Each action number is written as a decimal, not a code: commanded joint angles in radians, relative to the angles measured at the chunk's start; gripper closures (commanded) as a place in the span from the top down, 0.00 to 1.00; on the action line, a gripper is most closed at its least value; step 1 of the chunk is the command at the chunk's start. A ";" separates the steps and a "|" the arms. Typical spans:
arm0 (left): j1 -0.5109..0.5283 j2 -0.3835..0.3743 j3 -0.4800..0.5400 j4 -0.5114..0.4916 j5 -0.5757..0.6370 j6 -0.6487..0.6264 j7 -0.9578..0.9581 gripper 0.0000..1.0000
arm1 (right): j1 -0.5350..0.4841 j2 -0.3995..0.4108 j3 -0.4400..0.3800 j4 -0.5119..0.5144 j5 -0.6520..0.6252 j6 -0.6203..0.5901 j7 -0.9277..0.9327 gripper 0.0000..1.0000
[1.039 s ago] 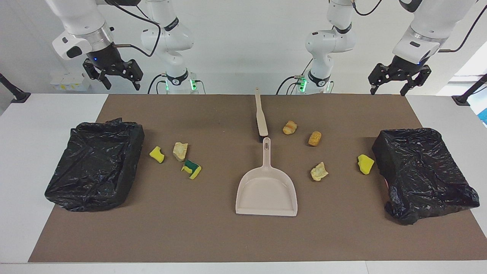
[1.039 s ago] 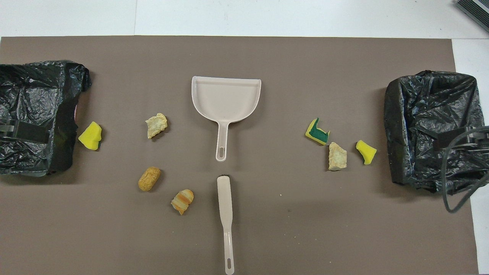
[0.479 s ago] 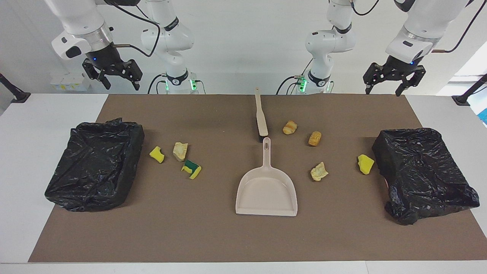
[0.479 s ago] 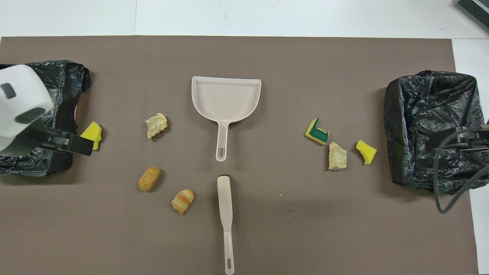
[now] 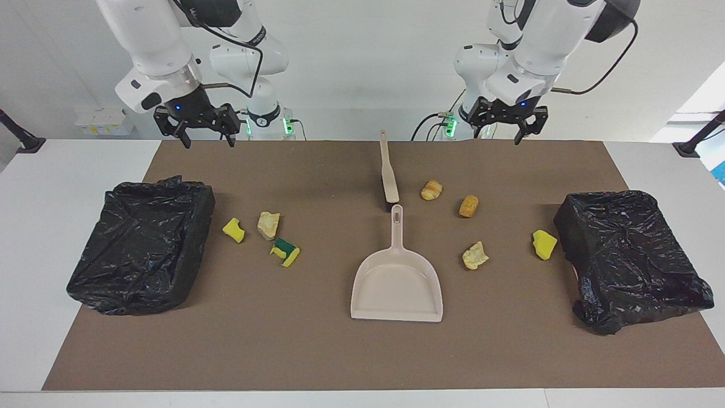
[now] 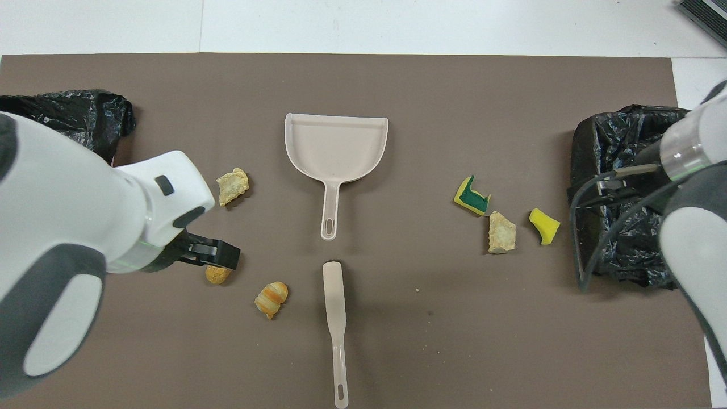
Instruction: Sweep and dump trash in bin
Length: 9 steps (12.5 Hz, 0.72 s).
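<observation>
Both sets of jaws are seen released and empty. Since a second ago, the left gripper (image 5: 499,129) has been brought inward from over the bin at its own end and now hangs high over the desk, close to the two bread-like chunks; in the overhead view the left gripper (image 6: 218,255) partly covers one of them without touching it. The right gripper (image 5: 204,131) has likewise been shifted inward, and hangs over the inner edge of its own bin. Nothing on the desk has been moved.

This is judged an opening approach toward the tools; no sweeping has begun.

The trash lies scattered on the brown mat (image 5: 317,351): a striped chunk (image 5: 431,190), a tan chunk (image 5: 468,205), a pale chunk (image 5: 474,255) and a yellow sponge piece (image 5: 544,244) toward the left arm's end; a yellow piece (image 5: 233,230), a pale chunk (image 5: 268,224) and a green-and-yellow piece (image 5: 285,251) toward the right arm's end.

The brush (image 5: 388,173) and dustpan (image 5: 397,280) lie untouched at mid-desk, nearly end to end, the brush nearer the robots. Two black-lined bins (image 5: 141,243) (image 5: 628,258) stand at the ends.

No obstruction is found above either tool.
</observation>
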State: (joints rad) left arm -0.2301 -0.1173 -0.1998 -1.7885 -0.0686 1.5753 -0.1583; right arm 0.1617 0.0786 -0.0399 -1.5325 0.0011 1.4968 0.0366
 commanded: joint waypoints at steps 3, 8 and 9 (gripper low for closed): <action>-0.132 -0.062 0.016 -0.192 -0.027 0.140 -0.079 1.00 | 0.084 0.111 0.008 0.048 0.022 0.109 0.121 1.00; -0.328 -0.094 0.016 -0.399 -0.028 0.316 -0.255 1.00 | 0.151 0.196 0.040 0.046 0.092 0.247 0.289 1.00; -0.369 -0.079 0.016 -0.419 -0.028 0.348 -0.294 1.00 | 0.177 0.211 0.041 0.048 0.105 0.284 0.355 1.00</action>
State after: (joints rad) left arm -0.5270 -0.1662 -0.2022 -2.1191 -0.0838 1.8463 -0.3855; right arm 0.2973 0.2550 -0.0049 -1.5118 0.0768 1.7415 0.2922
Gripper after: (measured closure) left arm 0.000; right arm 0.000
